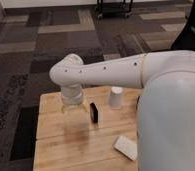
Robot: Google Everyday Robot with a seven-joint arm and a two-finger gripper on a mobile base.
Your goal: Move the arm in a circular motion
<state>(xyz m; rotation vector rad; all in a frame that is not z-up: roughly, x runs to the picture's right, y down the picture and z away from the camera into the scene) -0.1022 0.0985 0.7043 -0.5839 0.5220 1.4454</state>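
The large glossy white arm (116,72) reaches from the right across the wooden table (66,145), with small dark dots along its tube. Its elbow-like joint bends down at the left, ending in a translucent gripper (74,111) that hangs just above the table's left part. The gripper holds nothing that I can see.
A small black object (94,112) stands on the table just right of the gripper. A small white cup (116,97) stands upside down behind it. A flat white pad (126,147) lies near the front right. Patterned carpet surrounds the table; a dark cart (114,7) stands far back.
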